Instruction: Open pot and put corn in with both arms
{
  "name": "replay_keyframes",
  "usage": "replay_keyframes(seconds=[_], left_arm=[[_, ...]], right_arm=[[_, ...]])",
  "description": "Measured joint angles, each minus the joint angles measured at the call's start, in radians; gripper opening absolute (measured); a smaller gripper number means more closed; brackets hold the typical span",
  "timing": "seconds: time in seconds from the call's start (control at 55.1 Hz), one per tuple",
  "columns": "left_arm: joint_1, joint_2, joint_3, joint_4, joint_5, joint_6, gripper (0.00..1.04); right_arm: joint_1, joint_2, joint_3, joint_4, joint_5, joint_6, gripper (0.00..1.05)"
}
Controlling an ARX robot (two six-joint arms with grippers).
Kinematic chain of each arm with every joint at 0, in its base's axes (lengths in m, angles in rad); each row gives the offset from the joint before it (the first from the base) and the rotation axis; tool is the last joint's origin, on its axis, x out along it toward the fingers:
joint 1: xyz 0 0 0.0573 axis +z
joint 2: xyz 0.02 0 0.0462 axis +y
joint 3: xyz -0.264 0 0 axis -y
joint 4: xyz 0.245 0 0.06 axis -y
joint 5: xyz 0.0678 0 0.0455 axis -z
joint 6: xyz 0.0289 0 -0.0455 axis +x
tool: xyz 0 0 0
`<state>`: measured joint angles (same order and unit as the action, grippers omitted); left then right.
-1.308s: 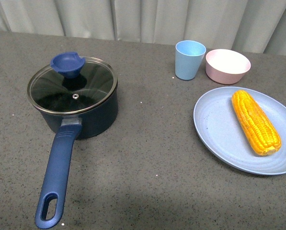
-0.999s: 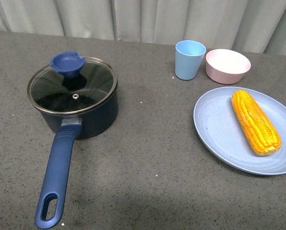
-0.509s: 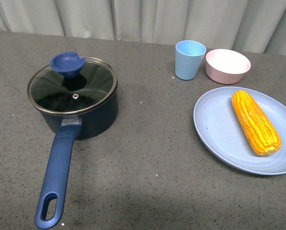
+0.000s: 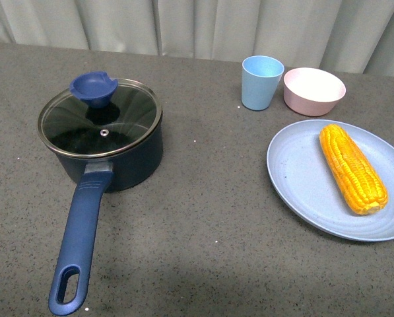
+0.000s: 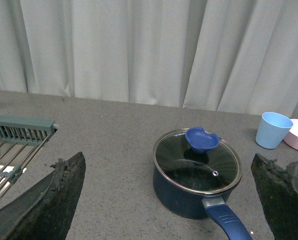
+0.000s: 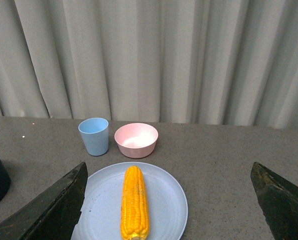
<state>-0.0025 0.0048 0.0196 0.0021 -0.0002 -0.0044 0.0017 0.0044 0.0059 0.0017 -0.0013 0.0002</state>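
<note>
The pot (image 4: 111, 158) sits at about 9 o'clock on the grey table (image 4: 203, 218). Its glass lid (image 4: 101, 122) is on. The blue knob (image 4: 93, 88) is at 11 o'clock on the lid, and the long handle (image 4: 78, 238) points to 6 o'clock, toward the robot.

The corn (image 4: 352, 168) lies on a blue plate (image 4: 295, 178) at 3 o'clock. Its thin end points to 11 o'clock. A light blue cup (image 4: 261, 82) and a pink bowl (image 4: 313, 90) stand just behind it.

The left gripper (image 5: 166, 165) is spread wide and holds nothing. The right gripper (image 6: 167, 170) is the same.

The lid looks hard and smooth, and it could break, so the knob is the best place to pinch. The corn looks firm and bumpy but may roll, so grab it across the middle.
</note>
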Motion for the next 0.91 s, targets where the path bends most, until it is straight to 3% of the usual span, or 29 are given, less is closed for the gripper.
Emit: replay_keyframes(seconds=[0.908], left_arm=[[0.0, 0.0, 0.0, 0.0, 0.0, 0.0, 0.98]], right_arm=[[0.0, 0.0, 0.0, 0.0, 0.0, 0.0, 0.96]])
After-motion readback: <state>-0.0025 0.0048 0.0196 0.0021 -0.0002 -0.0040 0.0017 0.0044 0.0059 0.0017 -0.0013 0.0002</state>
